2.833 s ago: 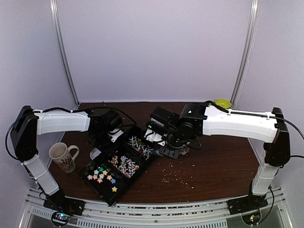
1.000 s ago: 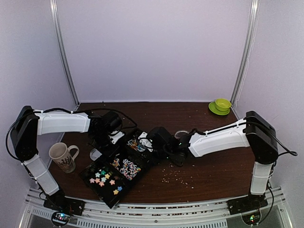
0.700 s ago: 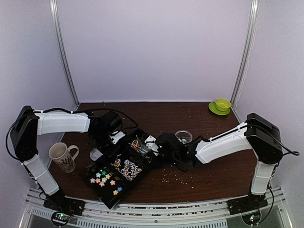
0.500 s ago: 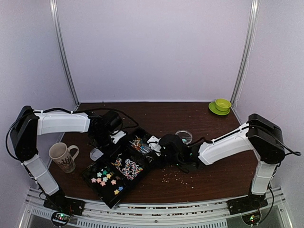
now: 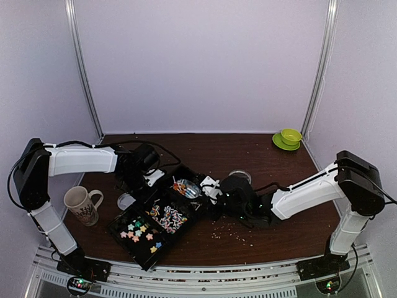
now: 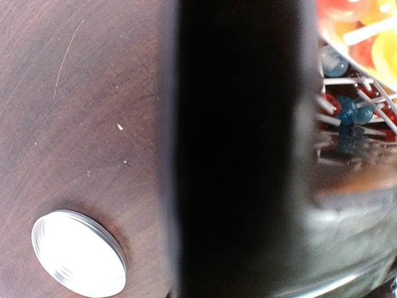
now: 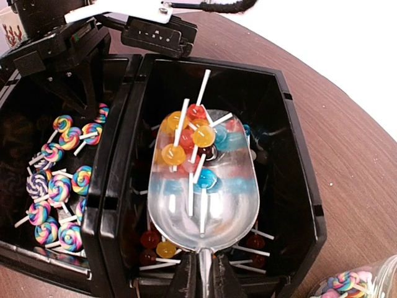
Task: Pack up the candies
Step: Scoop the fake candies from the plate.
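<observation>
We judge the packing well under way but not finished. The black tray (image 5: 141, 259) lies slantwise on the desk (image 5: 267, 158), and all three of its compartments still hold candies (image 7: 173, 153). The near one has pastel star sweets (image 5: 138, 231), the middle one swirl lollipops (image 7: 59, 192), and the far one little ball lollipops (image 7: 158, 248) on white sticks.

The right jaws are closed tight on the handle of a clear scoop (image 7: 201, 205). It hangs just over the far compartment, heaped with red, orange, yellow and blue ball lollipops, and more of the same lie on the compartment floor beneath it. That load is not yet tipped out, and scooping it up out of the compartment looks to us like the step in hand. The left jaws are closed narrow on the tray's far-left wall, seemingly steadying it. The left wrist view is mostly filled by that dark wall.

As for what is left, it is in the tray; a small clear jar (image 7: 356, 279) just right of the tray holds some mixed sweets already packed, so we reckon at least one more helping may follow. A round lid (image 6: 77, 251) lies flat on the desk left of the tray, apart from it, and nothing covers the tray. A mug (image 5: 80, 205) stands at the left and a green cup (image 5: 289, 135) in the far right corner; we cannot tell what is inside either. Pale crumbs (image 5: 226, 233) are scattered near the right arm.
</observation>
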Robot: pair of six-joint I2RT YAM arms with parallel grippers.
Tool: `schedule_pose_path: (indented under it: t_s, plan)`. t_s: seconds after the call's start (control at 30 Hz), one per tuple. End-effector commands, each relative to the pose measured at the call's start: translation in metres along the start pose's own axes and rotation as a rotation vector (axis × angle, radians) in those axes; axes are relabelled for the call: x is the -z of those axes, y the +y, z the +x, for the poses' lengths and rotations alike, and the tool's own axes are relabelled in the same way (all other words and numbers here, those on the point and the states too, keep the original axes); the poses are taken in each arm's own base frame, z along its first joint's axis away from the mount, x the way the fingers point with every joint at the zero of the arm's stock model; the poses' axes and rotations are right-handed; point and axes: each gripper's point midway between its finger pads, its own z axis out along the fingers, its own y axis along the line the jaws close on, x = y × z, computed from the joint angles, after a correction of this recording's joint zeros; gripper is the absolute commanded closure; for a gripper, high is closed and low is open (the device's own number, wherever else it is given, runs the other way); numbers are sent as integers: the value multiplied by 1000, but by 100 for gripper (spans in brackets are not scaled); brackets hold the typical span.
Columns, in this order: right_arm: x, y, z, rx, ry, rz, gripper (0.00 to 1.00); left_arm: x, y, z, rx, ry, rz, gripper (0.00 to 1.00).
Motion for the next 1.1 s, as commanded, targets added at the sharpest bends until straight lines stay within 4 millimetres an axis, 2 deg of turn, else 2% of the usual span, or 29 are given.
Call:
schedule_pose_path:
  t_s: [0.0, 0.2, 0.67, 0.93, 1.07]
  plan:
    - [14, -6, -20, -27, -98, 16, 100, 18, -9, -28, 2, -119, 61, 100]
    - [22, -10, -13, -16, -114, 26, 100, 18, -8, -28, 5, -118, 61, 100]
    - [47, -19, -24, -18, -250, 52, 100, 18, -6, -28, 12, -118, 57, 100]
    - [73, -37, -30, -4, -244, 118, 100, 18, -4, -28, 21, -116, 50, 100]
    - [89, -49, -24, 14, -191, 165, 100, 19, -3, -28, 24, -117, 49, 100]
